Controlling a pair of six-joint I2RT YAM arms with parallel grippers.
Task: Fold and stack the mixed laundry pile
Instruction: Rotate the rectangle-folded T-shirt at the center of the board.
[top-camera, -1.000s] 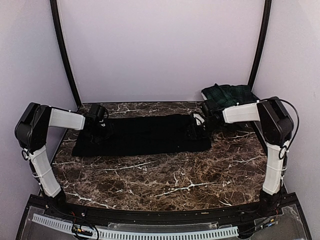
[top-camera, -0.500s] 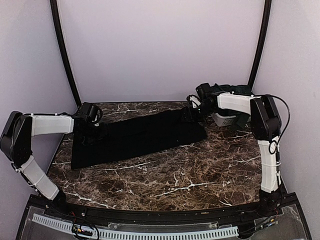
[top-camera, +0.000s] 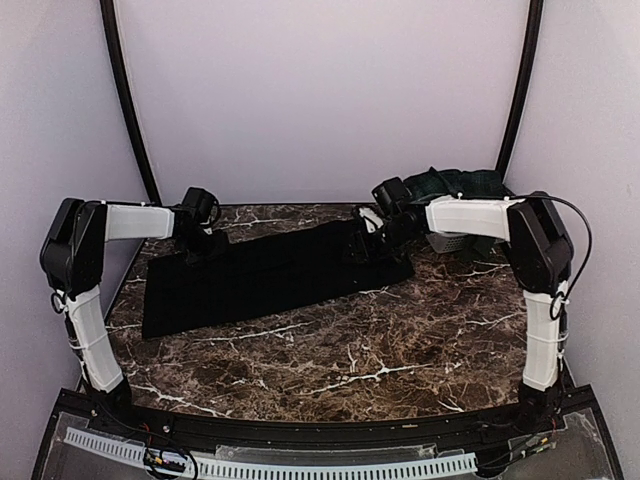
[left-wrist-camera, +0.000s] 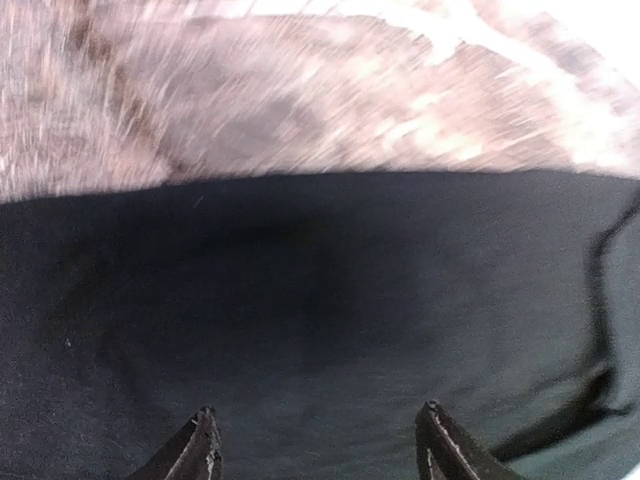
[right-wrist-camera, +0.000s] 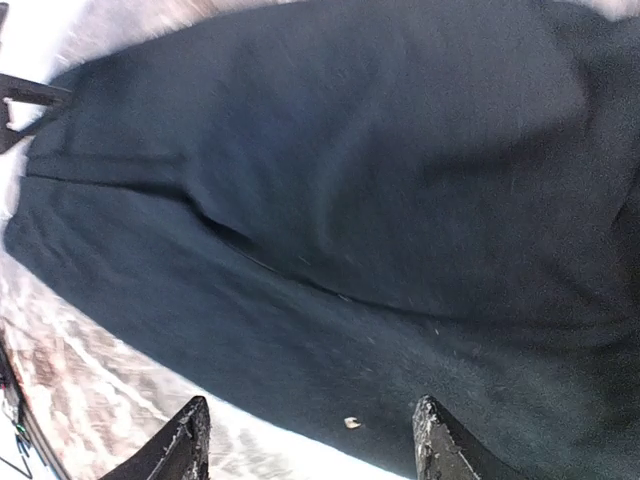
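The black cloth (top-camera: 270, 275) lies spread across the far half of the marble desk (top-camera: 350, 360). The left end effector (top-camera: 203, 243) and right end effector (top-camera: 372, 243) hang over its far corners, both wide apart and holding nothing. The tartan skirt (top-camera: 460, 185) sits in the far right corner

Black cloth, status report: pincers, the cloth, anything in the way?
Black cloth spread flat, skewed. Left pincer open above its far edge. Right pincer open above its right end. Tartan skirt over basket, rear right, off the cloth.
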